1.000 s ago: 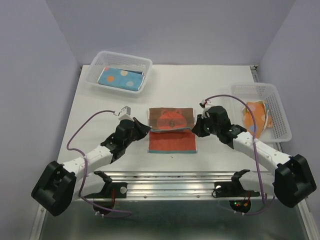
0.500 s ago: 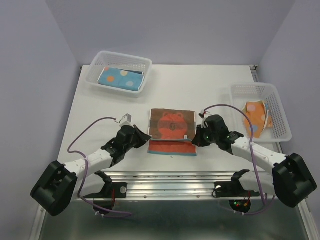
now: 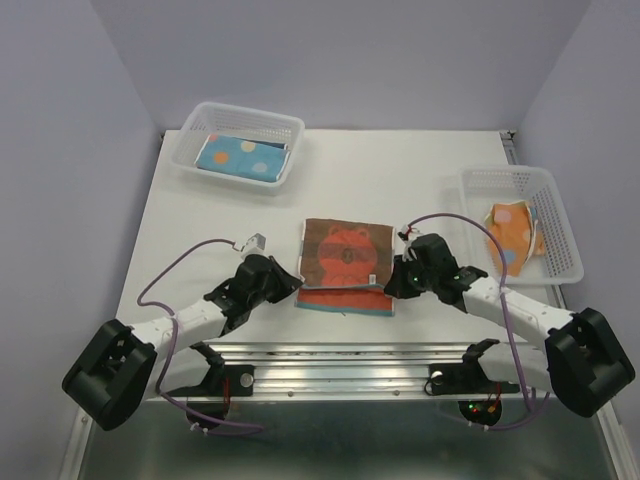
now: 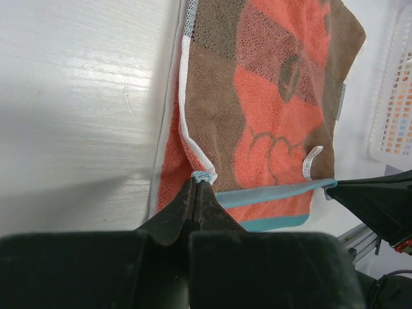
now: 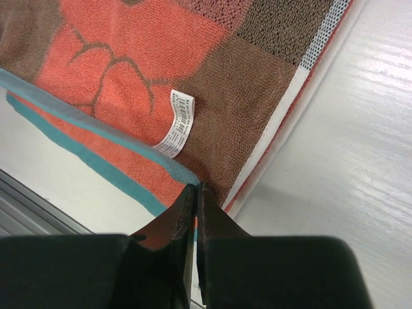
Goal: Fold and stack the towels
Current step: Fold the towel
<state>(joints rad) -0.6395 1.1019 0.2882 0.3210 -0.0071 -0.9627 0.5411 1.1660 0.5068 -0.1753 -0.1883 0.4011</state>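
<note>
The brown-red towel (image 3: 345,263) with an orange bear print lies at the table's middle front, its far half folded over the near half. My left gripper (image 3: 297,285) is shut on the folded layer's left corner (image 4: 202,176). My right gripper (image 3: 391,284) is shut on its right corner (image 5: 193,180). The teal-edged lower layer (image 4: 264,222) shows under the held edge. A light blue dotted towel (image 3: 241,158) lies folded in the far-left basket. An orange towel (image 3: 511,235) lies crumpled in the right basket.
A white mesh basket (image 3: 262,121) stands at the back left and another (image 3: 556,215) at the right edge. A metal rail (image 3: 340,352) runs along the table's near edge just in front of the towel.
Both grippers have pulled the towel's far edge toward the near edge, folding the top layer further over the lower one. Less of the orange lower layer shows now.
</note>
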